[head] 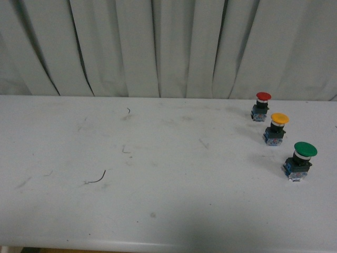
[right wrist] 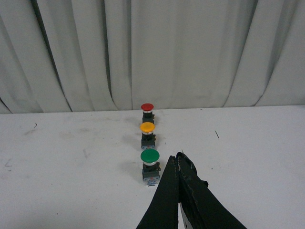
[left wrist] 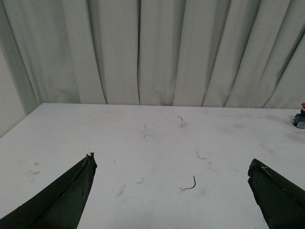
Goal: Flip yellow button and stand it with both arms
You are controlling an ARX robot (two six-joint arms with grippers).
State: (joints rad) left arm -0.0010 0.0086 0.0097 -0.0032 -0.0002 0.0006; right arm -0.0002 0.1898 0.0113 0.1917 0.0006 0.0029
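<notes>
Nothing looks started: the yellow button (head: 279,129) stands cap-up at three o'clock on the table (head: 158,211), between red switch (head: 261,106) and green switch (head: 300,161). Left gripper (left wrist: 171,191) gapes wide; right gripper (right wrist: 177,164) is pinched, empty.

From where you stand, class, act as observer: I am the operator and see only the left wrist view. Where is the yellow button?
Observer: The yellow button stands cap-up on the table, in the middle of a row of three switches on the robot's right.
Operator: What flanks it?
Observer: The red-capped switch is farther away, toward the curtain; the green-capped switch is nearer the robot.
Operator: My fingers look spread. And the other arm?
Observer: The left gripper is open, yes. The right gripper is shut, its tips beside the green-capped switch and holding nothing.
</notes>
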